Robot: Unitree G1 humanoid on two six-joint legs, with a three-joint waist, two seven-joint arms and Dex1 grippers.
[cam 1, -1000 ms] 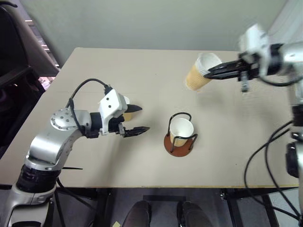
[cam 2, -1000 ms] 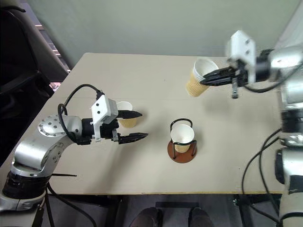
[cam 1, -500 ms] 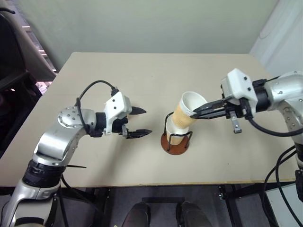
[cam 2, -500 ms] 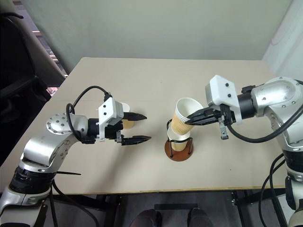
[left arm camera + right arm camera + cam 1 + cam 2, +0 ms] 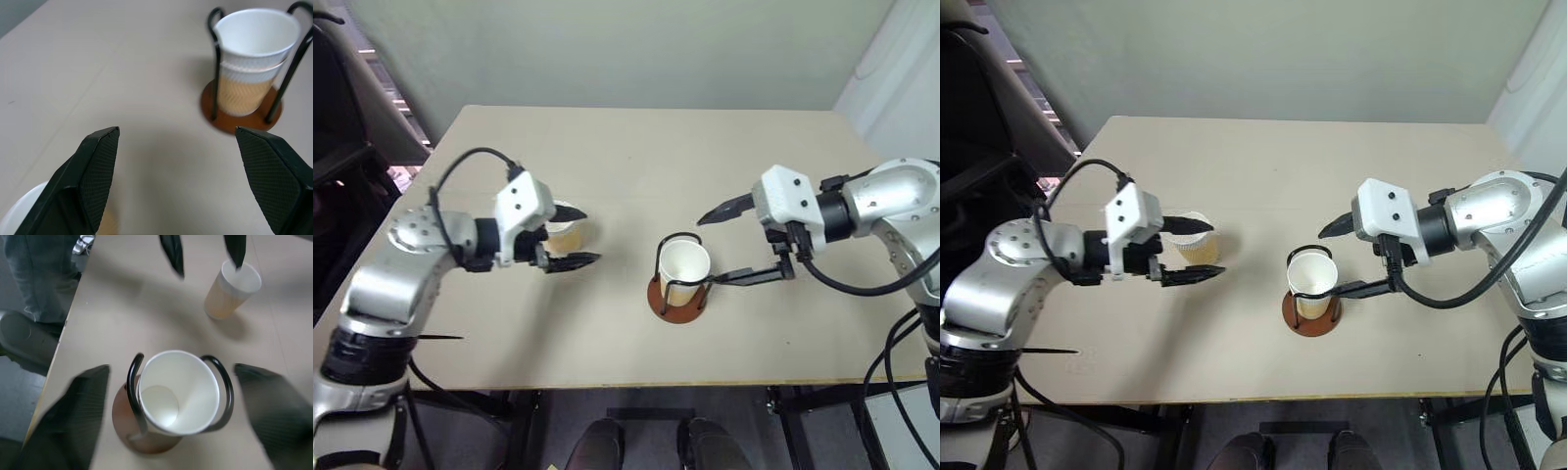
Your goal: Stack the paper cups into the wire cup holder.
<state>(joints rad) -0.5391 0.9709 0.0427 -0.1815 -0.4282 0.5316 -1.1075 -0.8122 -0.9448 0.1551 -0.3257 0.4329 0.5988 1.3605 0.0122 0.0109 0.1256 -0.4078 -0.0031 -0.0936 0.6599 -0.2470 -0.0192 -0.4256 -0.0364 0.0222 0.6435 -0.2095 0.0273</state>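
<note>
The wire cup holder point(image 5: 660, 301) stands mid-table on its reddish-brown base, with paper cups point(image 5: 684, 268) nested upright inside it; two stacked cups point(image 5: 253, 58) show in the left wrist view. My right gripper point(image 5: 707, 252) is open, its fingers either side of the stack's rim and holding nothing. A loose paper cup point(image 5: 566, 233) stands upright to the left. My left gripper point(image 5: 583, 235) is open beside it, one finger over the cup's rim and the other in front. From the right wrist I look down into the top cup point(image 5: 178, 391), with the loose cup point(image 5: 234, 293) beyond.
The beige table point(image 5: 607, 157) has open surface behind and in front of the holder. Its front edge point(image 5: 607, 384) is near. A dark chair point(image 5: 342, 147) stands off the table's left side, and black cables point(image 5: 891, 343) hang at the right.
My right gripper lowered its cup into the holder onto the cup inside, then opened and let go. My left gripper shifted slightly left beside the loose cup.
</note>
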